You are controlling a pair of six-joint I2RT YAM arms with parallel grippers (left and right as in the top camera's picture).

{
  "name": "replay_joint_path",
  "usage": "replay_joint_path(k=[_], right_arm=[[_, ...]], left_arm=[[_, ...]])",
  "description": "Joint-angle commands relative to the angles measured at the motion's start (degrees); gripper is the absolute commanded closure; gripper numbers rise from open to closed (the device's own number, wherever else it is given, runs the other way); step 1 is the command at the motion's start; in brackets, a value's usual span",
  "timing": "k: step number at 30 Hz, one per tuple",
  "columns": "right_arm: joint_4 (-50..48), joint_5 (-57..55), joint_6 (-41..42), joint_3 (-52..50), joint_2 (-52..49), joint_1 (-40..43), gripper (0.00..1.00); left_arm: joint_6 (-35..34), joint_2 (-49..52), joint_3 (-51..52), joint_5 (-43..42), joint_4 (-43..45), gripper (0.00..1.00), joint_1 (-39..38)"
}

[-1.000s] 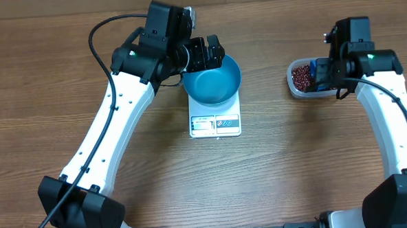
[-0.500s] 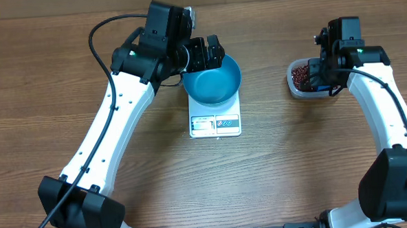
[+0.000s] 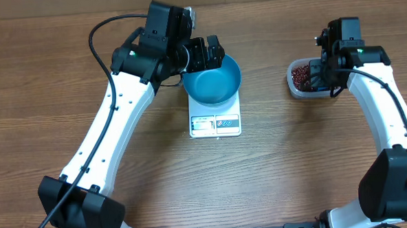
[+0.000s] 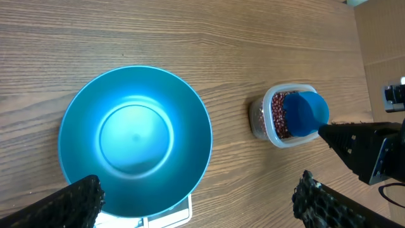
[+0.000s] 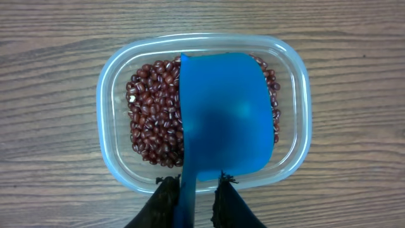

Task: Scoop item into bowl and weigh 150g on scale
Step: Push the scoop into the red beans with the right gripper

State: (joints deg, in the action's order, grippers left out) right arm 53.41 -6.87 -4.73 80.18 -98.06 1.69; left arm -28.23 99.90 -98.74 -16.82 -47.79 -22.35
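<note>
On your bench (image 3: 295,172), the left fingers (image 3: 214,48) stand wide apart and empty at the far rim of the blue bowl (image 3: 212,85). The bowl sits upright on the white scale (image 3: 215,125). Well to its right, the clear tub (image 5: 109,82) holds the beans (image 5: 152,123). Your right fingers (image 5: 166,204) are closing around the handle of the scoop (image 5: 224,120). Its long axis runs up out of the tub, cup end down in the beans.

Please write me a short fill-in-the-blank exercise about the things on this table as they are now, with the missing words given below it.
1. The blue bowl stands on the white ____.
2. The clear tub holds small red-brown ____.
3. The right tool is closing around the handle of the blue ____.
4. Inside, the bowl is ____.

Missing words: scale; beans; scoop; empty.
</note>
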Motion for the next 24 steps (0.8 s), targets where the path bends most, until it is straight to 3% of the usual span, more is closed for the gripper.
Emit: replay_joint_path(k=[1,18,24], right_arm=[[-0.8,0.1,-0.3,-0.9,-0.1,-0.1,0.82],[-2.1,-1.0,-0.3,-1.5,-0.1,-0.1,0.87],[-2.0,-1.0,-0.3,-1.5,-0.1,-0.1,0.94]], left_arm=[[1.4,-0.5,-0.8,0.9,-0.1,0.00,0.2],[1.4,-0.5,-0.8,0.9,-0.2,0.00,0.2],[1.4,-0.5,-0.8,0.9,-0.2,0.00,0.2]])
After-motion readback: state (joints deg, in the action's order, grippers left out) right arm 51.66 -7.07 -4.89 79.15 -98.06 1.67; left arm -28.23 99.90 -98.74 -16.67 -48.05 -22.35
